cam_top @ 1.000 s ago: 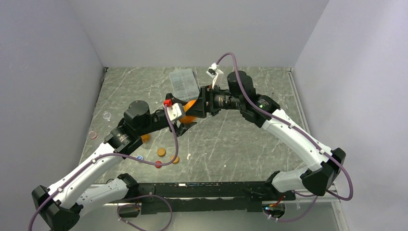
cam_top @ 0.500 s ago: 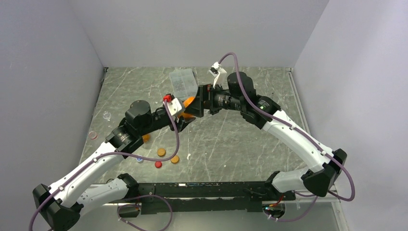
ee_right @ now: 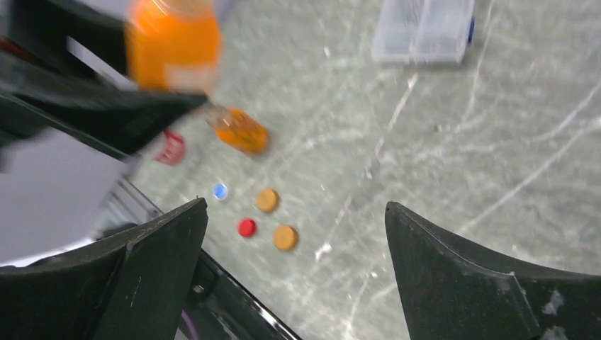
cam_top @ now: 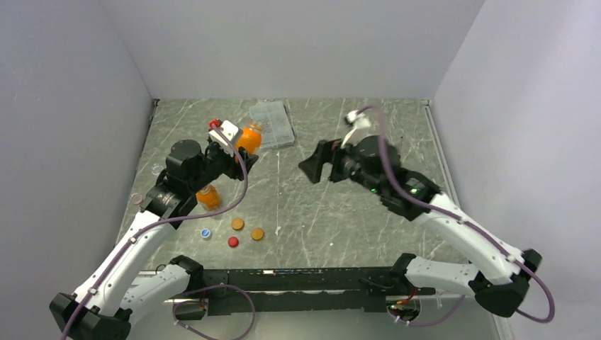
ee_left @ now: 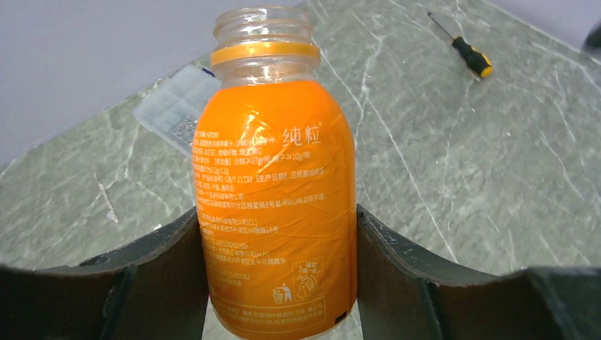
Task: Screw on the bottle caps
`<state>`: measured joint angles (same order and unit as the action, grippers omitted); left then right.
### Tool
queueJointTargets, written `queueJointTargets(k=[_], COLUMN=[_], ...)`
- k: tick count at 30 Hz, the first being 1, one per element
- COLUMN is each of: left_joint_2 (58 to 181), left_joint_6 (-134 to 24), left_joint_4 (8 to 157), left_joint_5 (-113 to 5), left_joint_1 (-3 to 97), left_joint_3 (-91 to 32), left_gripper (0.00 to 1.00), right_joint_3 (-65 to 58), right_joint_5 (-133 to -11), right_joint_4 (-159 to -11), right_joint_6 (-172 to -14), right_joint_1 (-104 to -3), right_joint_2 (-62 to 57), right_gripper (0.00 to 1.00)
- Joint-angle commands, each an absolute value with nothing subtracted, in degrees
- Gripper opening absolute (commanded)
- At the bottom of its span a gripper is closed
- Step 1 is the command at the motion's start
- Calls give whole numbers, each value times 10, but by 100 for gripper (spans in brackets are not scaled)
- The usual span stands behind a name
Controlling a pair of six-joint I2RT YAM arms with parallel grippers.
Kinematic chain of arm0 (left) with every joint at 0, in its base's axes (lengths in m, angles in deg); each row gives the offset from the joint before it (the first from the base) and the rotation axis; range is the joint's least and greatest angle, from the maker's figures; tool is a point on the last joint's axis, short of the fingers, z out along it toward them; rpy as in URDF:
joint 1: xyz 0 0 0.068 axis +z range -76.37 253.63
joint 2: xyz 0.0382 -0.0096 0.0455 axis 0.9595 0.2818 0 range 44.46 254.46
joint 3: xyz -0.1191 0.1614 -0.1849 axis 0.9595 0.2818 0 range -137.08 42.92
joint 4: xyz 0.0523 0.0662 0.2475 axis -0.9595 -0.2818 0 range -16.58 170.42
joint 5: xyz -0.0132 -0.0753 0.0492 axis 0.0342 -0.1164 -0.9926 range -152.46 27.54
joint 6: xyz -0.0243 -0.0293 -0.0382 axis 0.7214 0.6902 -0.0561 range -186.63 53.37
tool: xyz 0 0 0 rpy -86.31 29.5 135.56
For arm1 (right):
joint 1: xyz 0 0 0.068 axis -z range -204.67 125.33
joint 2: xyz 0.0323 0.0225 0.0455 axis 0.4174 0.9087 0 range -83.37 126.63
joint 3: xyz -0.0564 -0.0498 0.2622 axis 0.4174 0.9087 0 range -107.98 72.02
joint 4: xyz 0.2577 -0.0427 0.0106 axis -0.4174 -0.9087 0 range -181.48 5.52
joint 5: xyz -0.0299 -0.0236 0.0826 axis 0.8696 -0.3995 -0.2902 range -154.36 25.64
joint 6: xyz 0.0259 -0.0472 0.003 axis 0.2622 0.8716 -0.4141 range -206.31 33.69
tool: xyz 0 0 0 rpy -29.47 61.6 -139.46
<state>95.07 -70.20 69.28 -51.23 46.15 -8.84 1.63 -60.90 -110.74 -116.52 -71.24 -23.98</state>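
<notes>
My left pincer [cam_top: 239, 144] is pinching the orange bottle [ee_left: 276, 205] by the label, one finger on each flank. The bottle stands upright between them, off the table [cam_top: 319, 212]. Its neck is bare above the orange collar, threads exposed and no cap on. My right pincer [ee_right: 294, 205] is spread wide and holds nothing.

A second bottle [ee_right: 241, 131] stands upright on the table, ahead of the right pincer and just below the left one's load. Nearer the right fingers sit two orange caps [ee_right: 267, 200], a red cap [ee_right: 246, 227] and a blue cap [ee_right: 221, 190], loosely grouped and apart from one another.

I'd judge the bottle light and thin-walled, with a glossy wrinkled film that could let it turn in the grip once I twist a cap. I'd keep the hold on the broad body, firm but not crushing. The caps look stiff and shallow, so I'd take one across the rim.

The left wrist view alone shows the open threads, plus a screwdriver [ee_left: 464, 49] far beyond the pincer. The right wrist view, though blurred, gives the caps best. The overhead view alone shows both arms well apart and the compartment box [cam_top: 271, 124] just beyond the held bottle.
</notes>
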Motion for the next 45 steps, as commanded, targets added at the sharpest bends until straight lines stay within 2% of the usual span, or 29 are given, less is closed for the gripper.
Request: queueJointTargets(k=[1, 5, 9, 16, 22, 45], left_joint_2=[929, 930, 936, 932, 934, 944], left_joint_6=[-670, -643, -632, -638, -646, -655], left_joint_4=[677, 658, 647, 647, 638, 638], left_joint_5=[-491, -518, -542, -566, -569, -562], left_joint_1=[494, 505, 506, 506, 506, 506], left_joint_3=[-141, -182, -219, -247, -260, -251], left_gripper=[44, 45, 44, 44, 44, 44], right_joint_3=[97, 140, 130, 66, 8, -48], right_joint_5=[-521, -520, -507, -511, -509, -466], right_joint_4=[-1068, -995, -953, -924, -932, -1010], right_joint_6=[-1147, -1136, -1117, -1110, -1097, -1107], right_joint_1=[-784, -850, -912, -960, -978, -993], right_joint_2=[-184, -106, 2, 164, 244, 312], right_gripper=[95, 85, 79, 74, 72, 57])
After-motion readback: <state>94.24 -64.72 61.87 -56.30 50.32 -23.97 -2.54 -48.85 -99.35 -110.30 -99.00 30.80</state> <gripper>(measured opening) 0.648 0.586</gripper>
